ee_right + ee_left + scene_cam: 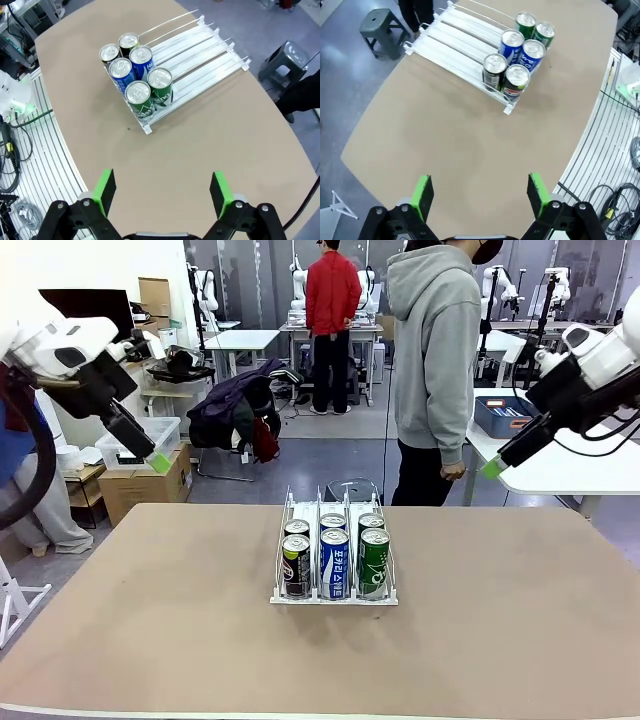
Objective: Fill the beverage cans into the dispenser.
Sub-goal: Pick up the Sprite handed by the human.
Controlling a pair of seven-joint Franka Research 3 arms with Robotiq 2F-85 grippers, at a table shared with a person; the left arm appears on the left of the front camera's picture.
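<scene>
- The scene is lit brightly and evenly from overhead, and no hard directional beam is seen.
- Only a soft, short shadow is cast on the table [150,620], just in front of the dispenser [334,600] on the camera's side.
- Small bright highlights are thrown back by the silver tops of the beverage cans [514,75] in both wrist views.
- In the front view the tabletop is rendered sharply, while the far background is slightly softer.
- The white wall [70,265] at upper left is nearly washed out.
- Strong wide-angle distortion is seen in both wrist views, where the table's edges are bowed into curves.
- No motion blur is noticed.
</scene>
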